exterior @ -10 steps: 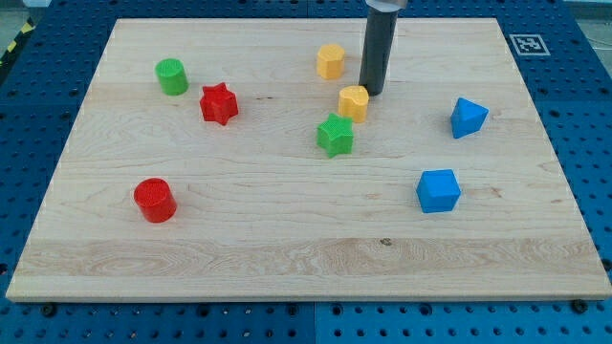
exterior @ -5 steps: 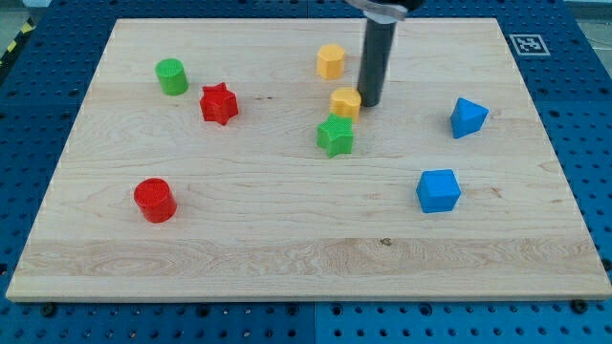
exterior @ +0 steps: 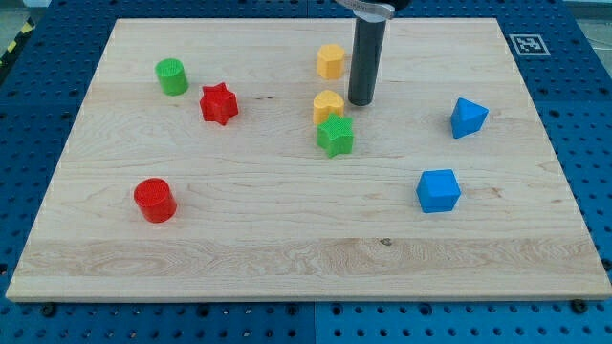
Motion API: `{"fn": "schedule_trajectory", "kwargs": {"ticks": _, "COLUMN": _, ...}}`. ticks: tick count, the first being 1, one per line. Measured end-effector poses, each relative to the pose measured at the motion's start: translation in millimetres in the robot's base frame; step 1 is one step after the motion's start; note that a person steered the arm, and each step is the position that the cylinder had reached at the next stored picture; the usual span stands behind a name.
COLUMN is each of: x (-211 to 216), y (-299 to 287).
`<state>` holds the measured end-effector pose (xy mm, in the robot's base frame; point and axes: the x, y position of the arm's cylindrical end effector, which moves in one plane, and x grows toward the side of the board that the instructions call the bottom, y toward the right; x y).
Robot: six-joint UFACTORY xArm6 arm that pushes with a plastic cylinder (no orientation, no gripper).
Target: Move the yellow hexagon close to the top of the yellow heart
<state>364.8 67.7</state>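
Note:
The yellow hexagon sits near the view's top, just left of the dark rod. The yellow heart lies below it, touching the top of the green star. My tip rests on the board just to the right of the yellow heart, with a small gap or light contact; I cannot tell which. The hexagon and heart are about one block-width apart.
A green cylinder and a red star are at the view's upper left. A red cylinder is at lower left. Two blue blocks are at the right. The wooden board ends at blue pegboard.
My tip moved left and slightly down, pushing the yellow heart left until it sits under the hexagon and against the green star. The other blocks stayed put.

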Motion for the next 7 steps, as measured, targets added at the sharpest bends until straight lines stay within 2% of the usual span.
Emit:
{"fn": "schedule_trajectory", "kwargs": {"ticks": 6, "x": -8.1, "y": -0.4}}
{"fn": "schedule_trajectory", "kwargs": {"ticks": 7, "x": -20.9, "y": 0.3}}
